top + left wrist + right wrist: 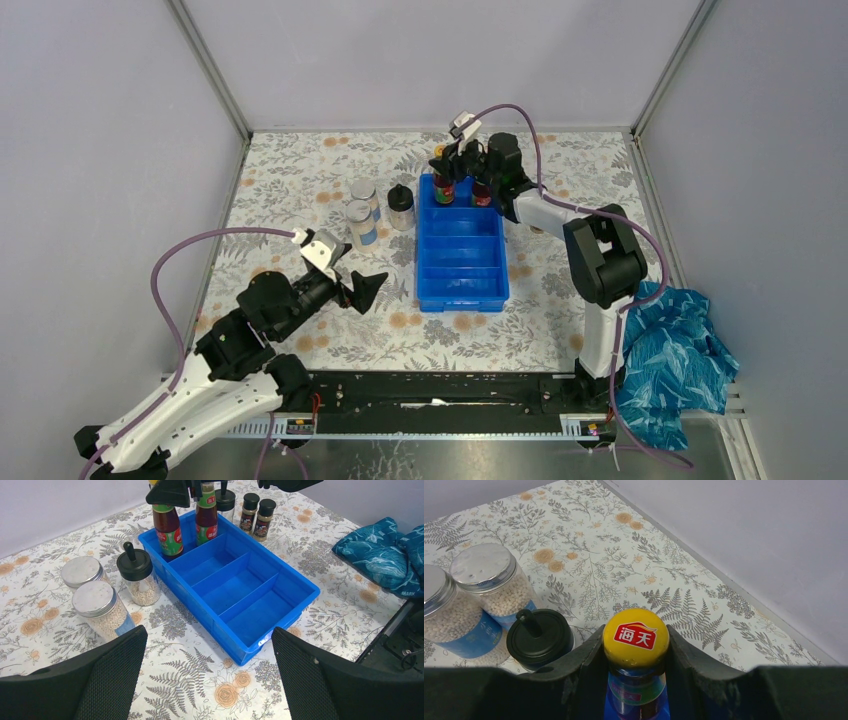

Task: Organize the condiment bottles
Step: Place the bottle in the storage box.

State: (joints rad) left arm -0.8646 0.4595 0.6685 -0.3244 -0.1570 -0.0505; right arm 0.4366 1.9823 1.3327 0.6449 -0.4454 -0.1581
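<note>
Left fingers [107, 677] hanging apart and empty; right fingers [585, 666] clamping the yellow cap [636, 636] of a dark red bottle [169, 536].
The left wrist view is showing, ahead of the left fingers, two silver-lidded jars [94, 600], a black-domed bottle [136, 575] and the blue tray [296, 588], with the held bottle standing in its farthest compartment beside its twin [206, 524] and short dark jars [263, 516] beyond; the right wrist view is showing bare surface [589, 520] running beyond the right fingers to the wall [749, 530].

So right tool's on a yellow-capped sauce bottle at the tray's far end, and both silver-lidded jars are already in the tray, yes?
No: left wrist view shows both silver-lidded jars on the table beside the tray, not in it. Rest is right.
</note>
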